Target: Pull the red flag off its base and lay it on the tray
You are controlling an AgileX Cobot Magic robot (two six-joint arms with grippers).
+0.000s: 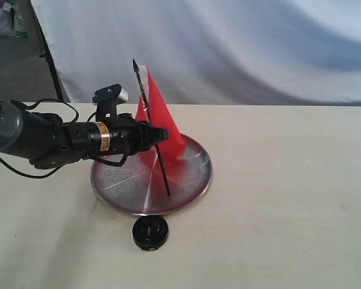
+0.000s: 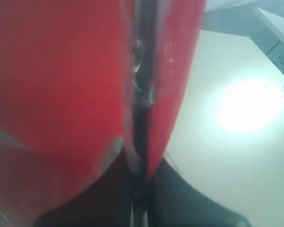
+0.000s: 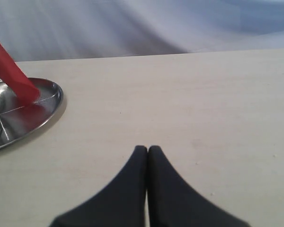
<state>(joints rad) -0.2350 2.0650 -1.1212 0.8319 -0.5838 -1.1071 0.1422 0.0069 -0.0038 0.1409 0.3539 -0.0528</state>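
Note:
The red flag (image 1: 161, 120) leans over the tray (image 1: 189, 174), its thin black pole running from a pointed tip at the top down to the tray surface. My left gripper (image 1: 157, 133) is shut on the flag at mid-pole. Red cloth (image 2: 61, 85) fills the left wrist view, with the dark pole (image 2: 143, 118) between the jaws. The black round base (image 1: 150, 232) stands apart on the table in front of the tray, with nothing in its hole. My right gripper (image 3: 147, 149) is shut with nothing in it, above bare table; the tray (image 3: 47, 101) and flag (image 3: 9, 71) show off to one side of it.
A pale wooden table (image 1: 289, 198) carries everything. A white cloth backdrop (image 1: 240, 48) hangs behind the table's far edge. A dark stand leg (image 1: 48, 54) rises at the back left.

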